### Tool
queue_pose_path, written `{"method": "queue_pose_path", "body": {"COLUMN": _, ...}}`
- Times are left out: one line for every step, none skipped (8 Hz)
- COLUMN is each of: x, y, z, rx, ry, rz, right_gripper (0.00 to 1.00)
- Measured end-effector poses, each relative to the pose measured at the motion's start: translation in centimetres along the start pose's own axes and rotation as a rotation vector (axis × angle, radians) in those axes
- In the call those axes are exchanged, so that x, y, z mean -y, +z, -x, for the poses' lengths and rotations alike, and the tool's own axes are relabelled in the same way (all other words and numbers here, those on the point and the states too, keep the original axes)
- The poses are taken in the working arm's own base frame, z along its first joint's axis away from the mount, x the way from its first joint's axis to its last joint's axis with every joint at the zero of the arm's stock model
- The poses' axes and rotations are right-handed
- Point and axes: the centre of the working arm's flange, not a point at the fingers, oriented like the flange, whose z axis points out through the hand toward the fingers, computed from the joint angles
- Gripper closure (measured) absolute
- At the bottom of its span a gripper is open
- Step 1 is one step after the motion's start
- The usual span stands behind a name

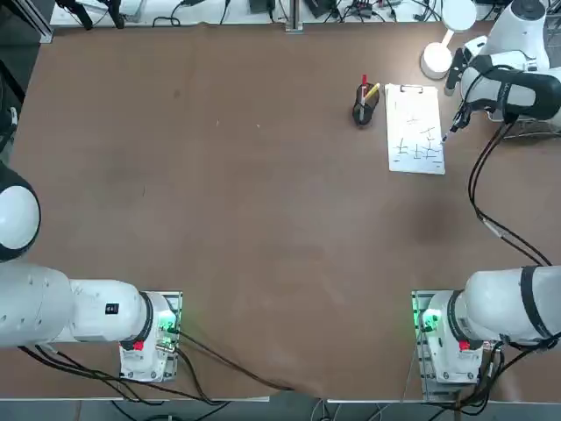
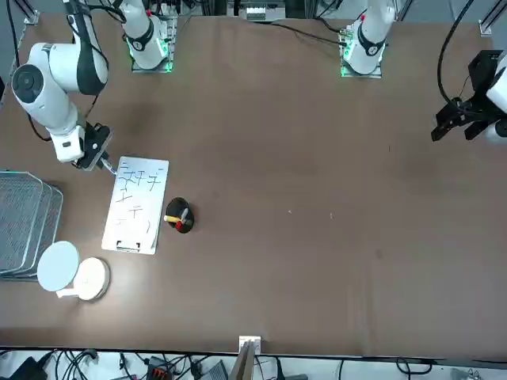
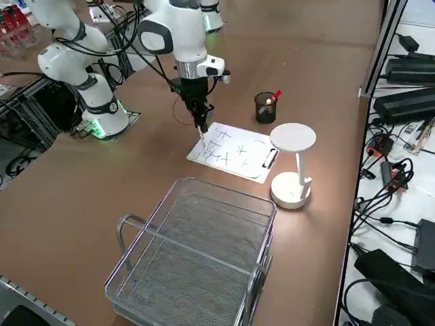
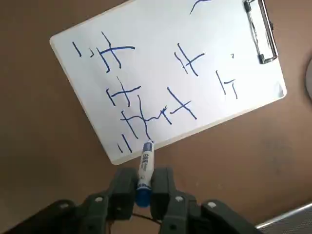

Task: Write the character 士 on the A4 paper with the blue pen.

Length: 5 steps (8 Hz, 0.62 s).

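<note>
The white A4 paper (image 1: 415, 130) lies at the far right of the table with a clip (image 4: 259, 30) on its far short edge and several blue cross-like marks. My right gripper (image 4: 144, 184) is shut on the blue pen (image 4: 145, 165), held nearly upright. The pen's tip hovers above the sheet's edge close to its near corner, beside the blue strokes. In the side view the gripper (image 3: 198, 109) stands above the left end of the paper (image 3: 234, 153), with the pen (image 3: 201, 133) pointing down. From the front the gripper (image 2: 93, 153) sits at the sheet's (image 2: 136, 206) corner.
A black cup (image 1: 363, 110) holding a red and a yellow pen stands just left of the paper. A white desk lamp (image 1: 437, 54) stands beyond the clip end. A wire basket (image 3: 197, 258) sits to the right of the sheet.
</note>
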Motion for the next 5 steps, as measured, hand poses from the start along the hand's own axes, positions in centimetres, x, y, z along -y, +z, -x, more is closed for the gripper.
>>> {"method": "queue_pose_path", "body": {"x": 0.3, "y": 0.5, "z": 0.0, "rx": -0.006, "ry": -0.012, "rz": 0.009, "right_gripper": 0.8}}
{"method": "queue_pose_path", "body": {"x": 0.6, "y": 1.0, "z": 0.0, "rx": -0.008, "ry": -0.026, "rz": 0.017, "right_gripper": 0.8}}
{"method": "queue_pose_path", "body": {"x": 0.9, "y": 1.3, "z": 0.1, "rx": -0.005, "ry": -0.035, "rz": 0.019, "right_gripper": 0.8}}
{"method": "queue_pose_path", "body": {"x": 1.0, "y": 1.5, "z": 0.1, "rx": -0.001, "ry": -0.043, "rz": 0.017, "right_gripper": 0.8}}
{"method": "queue_pose_path", "body": {"x": 1.2, "y": 1.7, "z": 0.2, "rx": 0.007, "ry": -0.053, "rz": 0.018, "right_gripper": 0.8}}
